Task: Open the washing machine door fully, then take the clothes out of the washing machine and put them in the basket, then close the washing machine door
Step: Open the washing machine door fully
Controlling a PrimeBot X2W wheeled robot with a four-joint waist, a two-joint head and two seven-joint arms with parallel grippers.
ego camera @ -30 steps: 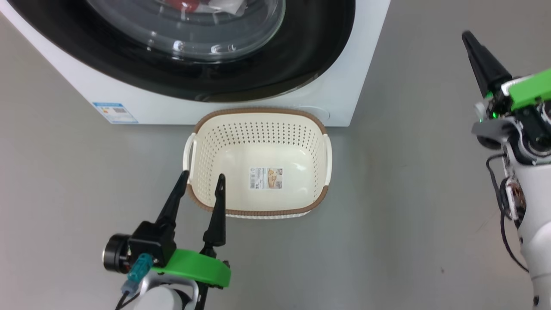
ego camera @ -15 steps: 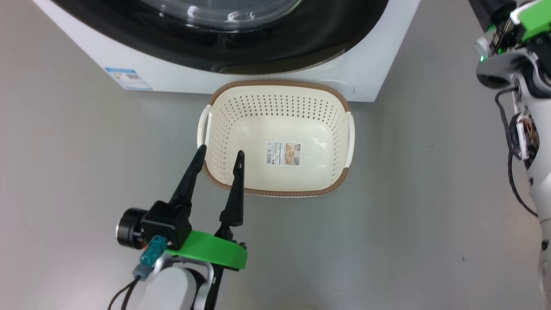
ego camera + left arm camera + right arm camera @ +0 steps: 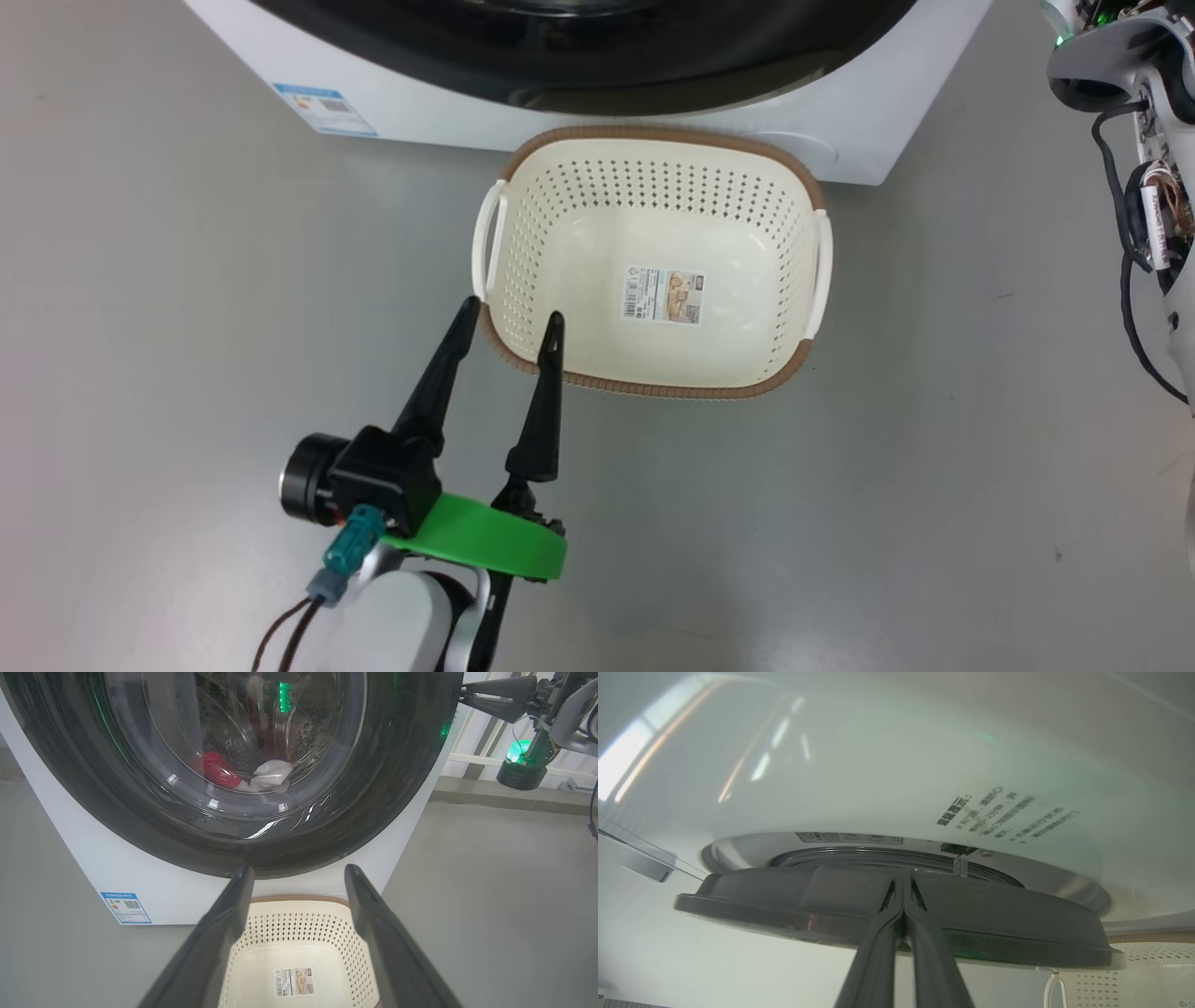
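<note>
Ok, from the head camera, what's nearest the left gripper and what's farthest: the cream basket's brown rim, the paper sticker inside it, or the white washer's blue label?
From the open left gripper:
1. Brown woven-look rim of the cream perforated basket, right by it.
2. Paper sticker on the basket's bottom, to the right.
3. Blue label on the white washing machine, ahead-left.

Basket (image 3: 653, 386) is sitting upright on the grey floor (image 3: 187, 327), its far rim just in front of the washing machine (image 3: 448, 103). A sticker (image 3: 664, 296) is showing on the basket's bottom. The washing machine door (image 3: 597, 47), black rim only, is running along the top edge. A blue label (image 3: 325, 109) is showing at the machine's lower corner. Left gripper (image 3: 513, 310) is holding its fingers (image 3: 431, 397) spread apart, tips overlapping the basket's near left corner; contact cannot be told. Right arm (image 3: 1120, 42), pale with dark cables, is showing at the right edge.
</note>
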